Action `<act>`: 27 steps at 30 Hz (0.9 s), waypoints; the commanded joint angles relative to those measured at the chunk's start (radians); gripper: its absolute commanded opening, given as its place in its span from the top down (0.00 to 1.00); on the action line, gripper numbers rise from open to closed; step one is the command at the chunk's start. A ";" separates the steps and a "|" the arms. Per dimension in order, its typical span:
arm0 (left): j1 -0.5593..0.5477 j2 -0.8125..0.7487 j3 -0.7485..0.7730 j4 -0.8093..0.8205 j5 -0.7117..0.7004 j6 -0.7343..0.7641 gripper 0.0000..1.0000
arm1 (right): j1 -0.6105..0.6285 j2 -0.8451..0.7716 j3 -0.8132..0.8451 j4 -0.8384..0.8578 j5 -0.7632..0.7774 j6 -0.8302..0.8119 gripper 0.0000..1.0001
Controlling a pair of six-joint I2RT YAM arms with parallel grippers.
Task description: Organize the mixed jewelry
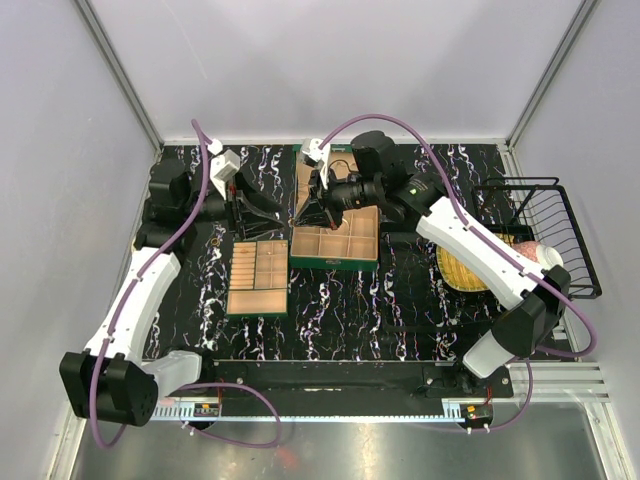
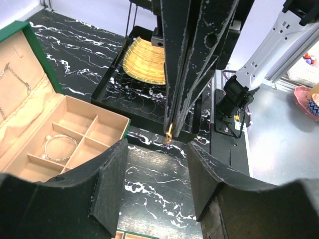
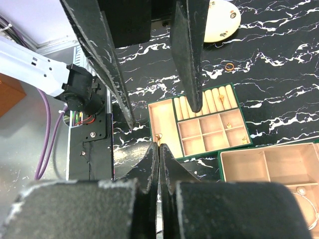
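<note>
Closest to the right wrist camera, my right gripper (image 3: 158,148) has its two fingers pressed together. A small gold piece (image 3: 158,139) is pinched at their tips, above the counter (image 3: 279,74). From the left wrist camera I see the same piece at the end of these fingers, not touching the counter. My left gripper (image 2: 157,149) is near it, with the fingers (image 2: 107,184) wide apart and nothing between them.

A little farther lies the tan tray (image 3: 163,117). From the right wrist camera the pinched piece is in line with the long compartment of the tray, but I cannot tell whether it is exactly over it. Beside this compartment there is a row of rolls. Two tiny gold pieces (image 3: 228,126) sit in the small compartments. Beyond the tray, one gold ring (image 3: 229,66) lies alone on the bare counter.

The green box (image 1: 335,265) stands open just beside the tray. A whitish loop (image 2: 59,149) lies in one of its compartments, and a thin chain (image 2: 22,82) rests on the lining of the raised lid. Farthest, at the right side, are the yellow woven mat (image 2: 144,62) and the black wire basket (image 1: 540,215).
</note>
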 commanded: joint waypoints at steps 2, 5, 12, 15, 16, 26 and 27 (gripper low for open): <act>0.003 0.021 0.036 0.027 0.042 0.017 0.50 | 0.006 0.016 0.035 0.015 -0.035 -0.003 1.00; 0.003 0.021 0.031 0.027 0.042 0.016 0.59 | 0.008 0.027 0.041 0.015 -0.034 0.002 1.00; -0.015 0.020 0.024 0.027 0.046 0.014 0.59 | 0.006 0.044 0.057 0.020 -0.029 0.008 1.00; -0.023 0.026 0.018 0.027 0.043 0.016 0.60 | 0.008 0.050 0.069 0.020 -0.032 0.013 1.00; -0.025 0.026 0.018 0.027 0.042 0.017 0.60 | 0.006 0.052 0.068 0.021 -0.034 0.014 1.00; -0.025 0.027 0.010 0.028 0.025 0.025 0.60 | 0.006 0.047 0.063 0.021 -0.035 0.013 1.00; -0.025 0.029 0.010 0.027 0.026 0.025 0.60 | 0.008 0.047 0.063 0.023 -0.034 0.013 1.00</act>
